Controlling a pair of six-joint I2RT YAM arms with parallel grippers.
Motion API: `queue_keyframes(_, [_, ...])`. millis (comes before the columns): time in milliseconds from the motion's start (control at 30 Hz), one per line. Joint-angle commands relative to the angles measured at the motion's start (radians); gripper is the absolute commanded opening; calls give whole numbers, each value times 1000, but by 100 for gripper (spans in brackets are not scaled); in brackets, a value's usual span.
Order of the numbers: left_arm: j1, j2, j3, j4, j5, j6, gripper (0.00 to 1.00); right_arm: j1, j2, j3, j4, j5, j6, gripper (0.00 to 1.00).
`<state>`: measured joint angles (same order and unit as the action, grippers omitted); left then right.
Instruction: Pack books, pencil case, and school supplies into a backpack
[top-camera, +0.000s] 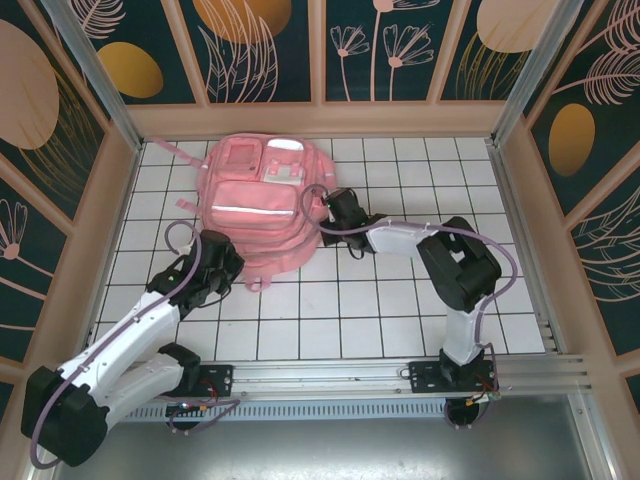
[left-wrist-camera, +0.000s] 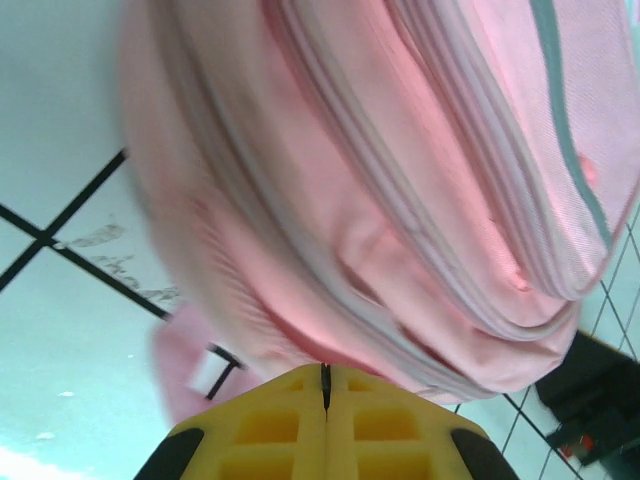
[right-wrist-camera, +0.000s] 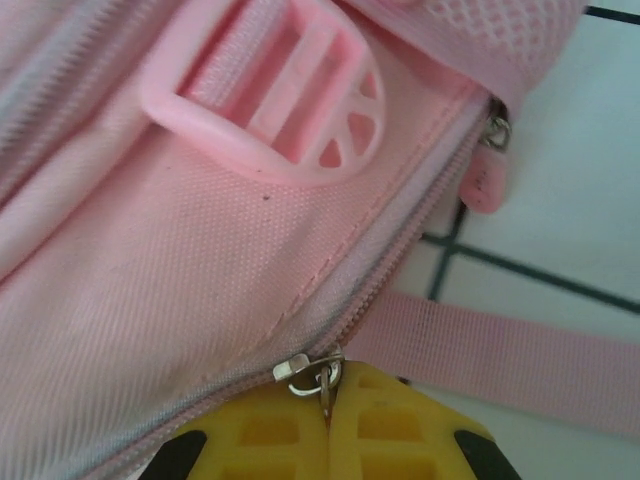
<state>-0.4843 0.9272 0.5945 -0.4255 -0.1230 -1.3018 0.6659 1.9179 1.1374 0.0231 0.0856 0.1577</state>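
The pink backpack (top-camera: 262, 205) lies flat at the back left of the tiled table, front pockets and pale stripe facing up. My right gripper (top-camera: 337, 203) is at its right side. In the right wrist view that gripper (right-wrist-camera: 327, 398) is shut on the metal zipper pull (right-wrist-camera: 305, 370) of the backpack (right-wrist-camera: 150, 300). My left gripper (top-camera: 224, 262) is at the bag's near left corner. Its yellow fingers (left-wrist-camera: 280, 425) are shut, with the tips against the backpack (left-wrist-camera: 400, 180); whether fabric is pinched I cannot tell. The books and the school supplies are out of view.
A pink strap (right-wrist-camera: 500, 350) runs across the tiles beside the zipper, and a pink buckle (right-wrist-camera: 290, 100) sits on the bag above it. Another strap end (left-wrist-camera: 195, 360) lies by the left fingers. Wooden walls (top-camera: 110, 230) enclose the white tiled table (top-camera: 400, 300).
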Motion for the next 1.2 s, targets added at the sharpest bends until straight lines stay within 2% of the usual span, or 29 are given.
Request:
queue_keyframes(0, [4, -34, 9, -70, -30, 36, 0, -46, 55, 88, 4, 49, -27, 0])
queue_keyframes(100, [4, -26, 5, -30, 13, 48, 0, -36, 57, 123, -5, 6, -24, 0])
queue_keyframes(133, [4, -17, 2, -5, 37, 48, 9, -29, 55, 129, -8, -2, -24, 0])
queue_keyframes(167, [4, -6, -5, 24, 65, 46, 23, -14, 53, 134, -13, -4, -24, 0])
queue_keyframes(233, [4, 20, -18, 75, 113, 31, 39, 6, 48, 125, -15, 1, -24, 0])
queue_keyframes(367, [4, 69, -18, 136, 164, 9, 59, 32, 32, 94, -11, -18, -6, 0])
queue_keyframes(600, [3, 144, 4, 208, 209, -2, 62, 67, -16, 52, 5, -66, 41, 0])
queue_keyframes(767, [-7, 197, 28, 226, 248, -40, 67, 178, -5, 78, 2, -98, 70, 0])
queue_keyframes(867, [-14, 186, 29, 203, 260, -85, 72, 244, 19, 105, 11, -111, 100, 0])
queue_keyframes(1167, [-20, 87, -58, 141, 183, -181, 73, 376, 88, 194, 38, -159, 167, 0])
